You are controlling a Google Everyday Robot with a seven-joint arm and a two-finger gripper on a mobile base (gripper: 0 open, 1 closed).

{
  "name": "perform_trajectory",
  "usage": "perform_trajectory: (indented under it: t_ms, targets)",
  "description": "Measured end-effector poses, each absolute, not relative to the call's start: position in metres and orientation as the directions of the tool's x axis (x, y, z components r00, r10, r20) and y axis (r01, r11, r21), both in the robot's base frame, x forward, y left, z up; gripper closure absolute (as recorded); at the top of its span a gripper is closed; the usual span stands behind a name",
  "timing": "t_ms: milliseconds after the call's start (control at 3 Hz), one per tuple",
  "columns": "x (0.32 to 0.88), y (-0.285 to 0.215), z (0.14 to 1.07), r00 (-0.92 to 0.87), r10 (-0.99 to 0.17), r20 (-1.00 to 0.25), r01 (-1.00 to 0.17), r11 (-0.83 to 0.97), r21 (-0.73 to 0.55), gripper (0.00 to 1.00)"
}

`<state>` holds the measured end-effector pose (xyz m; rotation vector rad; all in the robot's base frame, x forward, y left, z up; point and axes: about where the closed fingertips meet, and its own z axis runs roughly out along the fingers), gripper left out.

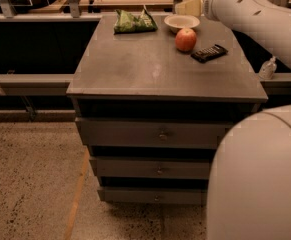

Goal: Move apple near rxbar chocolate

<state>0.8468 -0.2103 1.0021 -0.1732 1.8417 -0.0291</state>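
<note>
The red-orange apple stands on the grey cabinet top at the back right, just in front of the cream bowl. The rxbar chocolate, a flat dark bar with pale print, lies just right of the apple, a small gap between them. My gripper is raised above and behind the bowl, at the end of the white arm; it is clear of the apple and holds nothing that I can see.
A cream bowl sits behind the apple. A green wrinkly snack bag lies at the back left of the top. The cabinet has several drawers. My white base fills the lower right. A rail runs behind.
</note>
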Motion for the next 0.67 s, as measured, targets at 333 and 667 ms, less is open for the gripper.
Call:
perform_trajectory:
  t_ms: [333,667]
  targets:
    - [0.7916,-0.2248,1.0701,-0.138,-0.135,-0.981,-0.052,0.99,-0.129,0.0]
    - [0.7819,-0.2289,1.069,-0.139,-0.132,-0.981,-0.045,0.991,-0.127,0.0]
